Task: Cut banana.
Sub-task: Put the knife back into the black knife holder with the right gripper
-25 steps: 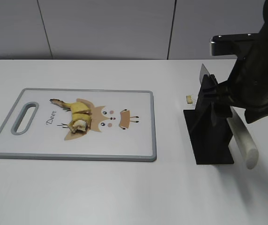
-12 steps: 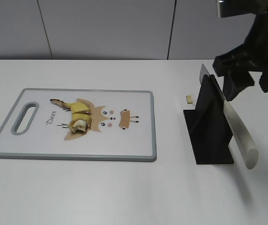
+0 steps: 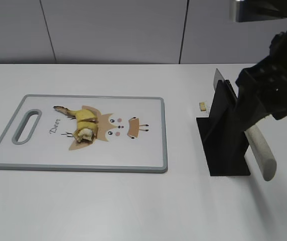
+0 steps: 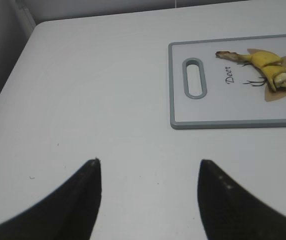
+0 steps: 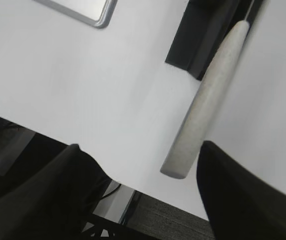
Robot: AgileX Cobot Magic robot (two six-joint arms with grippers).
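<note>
Centrally on the board (image 3: 148, 108), the banana (image 3: 85, 124) lies as a short, curved yellow stub, its dark stem tip pointing toward the board's handle slot (image 3: 26, 126) and its pale cut end toward the near edge. It rests over a tan deer print (image 3: 114, 126) with the word "Deer" beside it. The board is white with a grey rim and sits flat on a white table (image 3: 108, 201).

Nothing touches the banana. The left gripper (image 4: 148, 167) hovers over bare table well apart from it, with the board ahead and to its right in the left wrist view. Its two dark fingers are spread wide with nothing between them.

Far to the other side of the board, the right gripper (image 5: 138, 150) hangs above the table's near edge, close to a black knife stand (image 3: 224, 135). A knife (image 3: 256, 145) rests slanted in the stand, blade tip poking up behind it and pale grey handle (image 5: 203, 105) sloping down toward the camera. In the right wrist view the gripper's fingers stand apart, and the handle's rounded end lies between them, closer to the right-hand finger; neither finger visibly touches it. A tiny pale crumb (image 3: 202, 106) sits on the table just left of the stand.
</note>
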